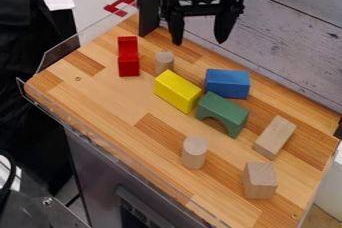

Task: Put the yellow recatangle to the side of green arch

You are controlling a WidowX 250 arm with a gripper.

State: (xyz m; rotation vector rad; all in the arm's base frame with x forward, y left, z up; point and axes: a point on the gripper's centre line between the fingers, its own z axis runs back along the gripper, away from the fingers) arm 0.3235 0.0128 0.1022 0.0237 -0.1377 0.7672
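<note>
At the top of the camera view my gripper (200, 33) hangs above the back edge of the table, open, with nothing between its fingers. The yellow rectangular block (177, 91) lies near the middle of the wooden top, below the gripper in the view. Just to its right is the green arch (223, 112), its cut-out facing the front edge. The yellow block's right end is very close to the arch's left end; whether they touch I cannot tell.
A blue block (228, 83) sits behind the arch, and a wooden cylinder (164, 63) behind the yellow block. A red piece (128, 57) stands at left. Toward the front right are another cylinder (194, 152), a wooden cube (260, 180) and a plank block (274, 137). Clear rim (113, 148) lines the front.
</note>
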